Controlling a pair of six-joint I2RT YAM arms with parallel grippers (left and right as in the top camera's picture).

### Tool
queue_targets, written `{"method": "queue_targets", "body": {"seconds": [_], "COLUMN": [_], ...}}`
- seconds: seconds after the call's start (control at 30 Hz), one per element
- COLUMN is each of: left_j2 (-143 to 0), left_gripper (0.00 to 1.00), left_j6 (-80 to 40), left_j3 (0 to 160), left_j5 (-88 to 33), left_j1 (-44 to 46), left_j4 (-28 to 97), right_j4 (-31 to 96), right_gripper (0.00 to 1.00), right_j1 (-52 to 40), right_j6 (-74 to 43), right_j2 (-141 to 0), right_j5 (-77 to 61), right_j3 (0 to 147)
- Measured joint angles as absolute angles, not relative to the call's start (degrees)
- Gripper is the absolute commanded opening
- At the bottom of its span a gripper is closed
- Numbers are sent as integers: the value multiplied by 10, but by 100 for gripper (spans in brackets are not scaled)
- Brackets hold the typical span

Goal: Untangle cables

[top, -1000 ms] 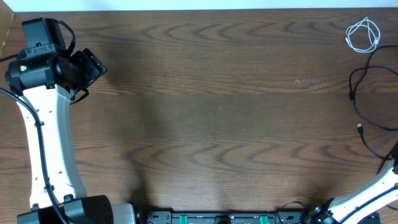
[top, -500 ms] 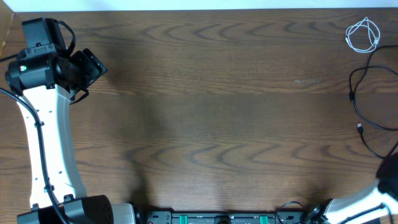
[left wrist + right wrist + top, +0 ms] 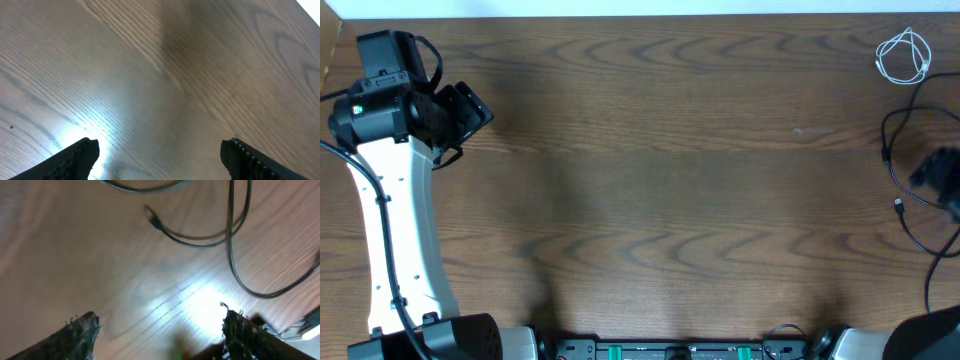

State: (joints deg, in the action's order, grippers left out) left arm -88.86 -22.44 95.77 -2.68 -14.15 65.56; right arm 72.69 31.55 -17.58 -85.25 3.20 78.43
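My right gripper (image 3: 159, 332) is spread wide, nothing between its fingers, moving well above the black cables (image 3: 230, 230). A small plug (image 3: 153, 218) on one of them lies on the table (image 3: 75, 255) just ahead of me. Seen from above, the black loops run along the table's right edge, and the short white cable (image 3: 903, 55) lies coiled apart near the far right corner. My left gripper (image 3: 160, 157) is likewise parted and empty, over the wood at the far left.

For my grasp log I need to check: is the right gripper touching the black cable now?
Apart. In the right wrist view, bare wood separates the open right gripper from the black cable lying ahead.
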Motion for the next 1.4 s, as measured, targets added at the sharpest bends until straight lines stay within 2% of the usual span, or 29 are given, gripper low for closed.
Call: {"method": "queue_targets", "body": {"seconds": [0.2, 0.37, 0.47, 0.7, 1.27, 1.33, 1.4], "left_j2": [-889, -889, -889, -889, -893, -895, -895], "left_gripper": [83, 83, 83, 83, 83, 83, 83], "left_j6": [-224, -224, -224, -224, -224, -224, -224], "left_j3": [958, 958, 958, 958, 943, 942, 942], "left_j5": [-27, -27, -27, -27, -27, -27, -27], "left_j1": [-142, -142, -142, -142, -142, -142, -142], "left_j4": [656, 656, 656, 656, 648, 643, 641], "right_j4": [645, 588, 565, 549, 495, 489, 477], "right_gripper": [73, 70, 62, 56, 60, 57, 47], "right_j1": [382, 440, 475, 540, 550, 550, 550], "right_j6": [-178, -187, -192, -198, -189, -189, -186], "right_j2": [-873, -931, -965, -1040, -1066, -1066, -1066], "right_j5": [9, -1, -4, -11, -31, -35, -45], "right_j3": [687, 674, 672, 670, 644, 642, 642]}}
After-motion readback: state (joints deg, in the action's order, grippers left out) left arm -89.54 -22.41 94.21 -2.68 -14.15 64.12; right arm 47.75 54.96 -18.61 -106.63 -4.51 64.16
